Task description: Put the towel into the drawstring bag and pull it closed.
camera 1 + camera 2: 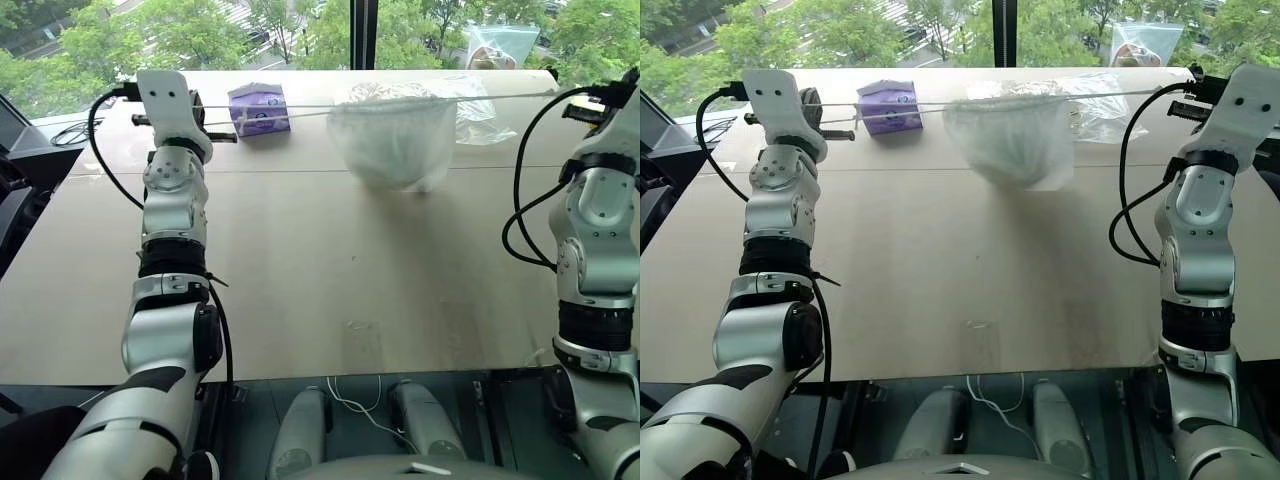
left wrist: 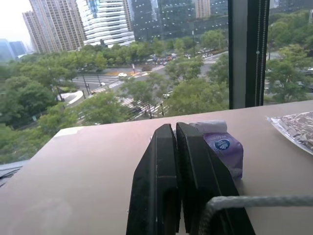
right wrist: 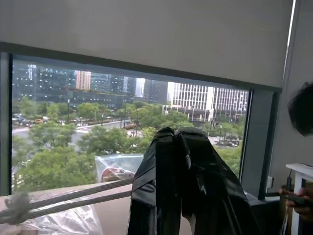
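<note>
I have both arms raised over the tan desk (image 1: 300,280), well apart on either side of the thin translucent white drawstring bag (image 1: 392,140). My left claw (image 2: 177,134) is clenched on the white cord drawstring (image 2: 254,201) left of the bag; my right claw (image 3: 175,134) is clenched on the doubled cord right of it. The cords run taut from both sides to the bag's gathered mouth, and the bag hangs above the desk. I cannot make out the towel through the cloudy plastic. Left of the bag, farther back, sits a purple tissue pack (image 1: 258,109). Behind the bag lies a clear plastic bag (image 1: 497,44) by the window.
</note>
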You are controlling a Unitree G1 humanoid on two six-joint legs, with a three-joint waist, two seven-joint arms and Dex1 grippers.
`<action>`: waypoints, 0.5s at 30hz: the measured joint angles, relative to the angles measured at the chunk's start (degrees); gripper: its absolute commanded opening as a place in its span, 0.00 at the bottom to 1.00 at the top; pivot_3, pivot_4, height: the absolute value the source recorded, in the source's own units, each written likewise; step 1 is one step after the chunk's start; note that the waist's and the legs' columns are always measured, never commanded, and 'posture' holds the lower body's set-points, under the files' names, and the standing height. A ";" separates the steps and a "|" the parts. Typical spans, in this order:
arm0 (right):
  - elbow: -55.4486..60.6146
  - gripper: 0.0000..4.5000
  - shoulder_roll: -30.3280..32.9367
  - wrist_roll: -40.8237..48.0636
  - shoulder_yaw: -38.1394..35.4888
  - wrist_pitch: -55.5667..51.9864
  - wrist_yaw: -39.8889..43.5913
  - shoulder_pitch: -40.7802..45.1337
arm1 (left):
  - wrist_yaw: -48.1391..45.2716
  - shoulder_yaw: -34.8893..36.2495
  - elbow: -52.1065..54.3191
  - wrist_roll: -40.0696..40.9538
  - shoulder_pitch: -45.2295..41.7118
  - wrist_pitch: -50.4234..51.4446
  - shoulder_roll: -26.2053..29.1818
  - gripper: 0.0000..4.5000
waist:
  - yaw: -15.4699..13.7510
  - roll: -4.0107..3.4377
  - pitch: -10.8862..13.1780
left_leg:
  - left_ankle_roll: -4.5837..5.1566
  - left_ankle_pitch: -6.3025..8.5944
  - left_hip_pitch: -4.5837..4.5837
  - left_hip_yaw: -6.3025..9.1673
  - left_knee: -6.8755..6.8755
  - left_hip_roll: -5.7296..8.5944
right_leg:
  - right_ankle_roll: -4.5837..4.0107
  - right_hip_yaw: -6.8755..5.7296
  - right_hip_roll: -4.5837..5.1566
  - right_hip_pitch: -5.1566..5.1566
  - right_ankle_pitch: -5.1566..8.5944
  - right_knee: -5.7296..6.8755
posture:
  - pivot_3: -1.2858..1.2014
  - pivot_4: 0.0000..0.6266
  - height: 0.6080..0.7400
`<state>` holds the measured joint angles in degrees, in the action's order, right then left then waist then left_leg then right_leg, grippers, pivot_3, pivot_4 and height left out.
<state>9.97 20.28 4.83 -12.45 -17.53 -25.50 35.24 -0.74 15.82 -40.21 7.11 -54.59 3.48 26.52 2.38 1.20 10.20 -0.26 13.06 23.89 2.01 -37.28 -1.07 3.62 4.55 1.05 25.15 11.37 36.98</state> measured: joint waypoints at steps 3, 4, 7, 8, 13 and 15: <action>-0.08 0.00 -3.40 1.20 -3.63 -3.16 -2.64 0.02 | 3.88 2.63 -2.53 2.01 0.49 1.72 -0.13 0.02 | -0.02 0.01 -0.01 | 0.00 0.00 -0.03 0.02 0.00 0.00 | 0.00 -0.01 0.00 0.00 0.00 0.07 | 0.52 0.24 1.00; -0.18 0.00 -5.85 2.79 -6.24 -4.61 -4.38 0.23 | 4.99 2.94 -3.39 2.22 0.97 2.00 -0.13 0.02 | -0.04 0.02 -0.01 | 0.00 0.00 -0.03 0.03 0.00 0.00 | 0.00 -0.02 0.00 -0.01 0.00 0.08 | 0.52 0.24 1.00; -1.43 0.00 -11.26 6.96 -12.56 -7.84 -9.46 0.65 | 7.64 3.48 -4.31 2.64 1.72 2.14 -0.22 0.02 | -0.07 0.02 -0.01 | 0.00 0.00 -0.02 0.04 -0.02 0.00 | -0.01 -0.03 0.01 -0.01 -0.01 0.08 | 0.52 0.24 1.00; -1.72 0.00 -13.11 8.66 -14.62 -9.00 -11.37 0.71 | 9.09 4.12 -4.52 3.09 1.80 2.14 -0.21 0.02 | -0.07 0.02 -0.01 | 0.00 0.00 -0.02 0.03 -0.02 0.00 | -0.01 -0.02 0.02 -0.01 -0.01 0.08 | 0.52 0.24 1.00; -2.37 0.00 -16.92 13.63 -18.42 -12.27 -17.18 1.10 | 13.83 6.39 -6.29 4.96 2.77 2.38 -0.22 0.02 | 0.07 0.02 -0.01 | 0.00 0.00 -0.04 0.03 -0.02 0.00 | -0.01 -0.02 0.02 0.00 -0.01 0.12 | 0.52 0.24 1.00; -2.37 0.00 -17.31 14.91 -19.11 -12.44 -18.36 1.55 | 15.09 6.58 -6.55 5.73 3.28 2.39 -0.27 0.02 | 0.08 0.02 -0.02 | 0.00 0.00 -0.04 0.05 -0.02 0.00 | -0.01 -0.03 0.01 0.00 -0.01 0.13 | 0.52 0.24 1.00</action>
<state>7.60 2.97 19.75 -31.56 -29.98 -43.86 36.80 14.35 22.40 -46.77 12.85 -51.32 5.86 26.25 2.46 1.22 10.18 -0.26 13.06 23.85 2.06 -37.30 -1.06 3.61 4.52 1.06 25.15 11.36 37.11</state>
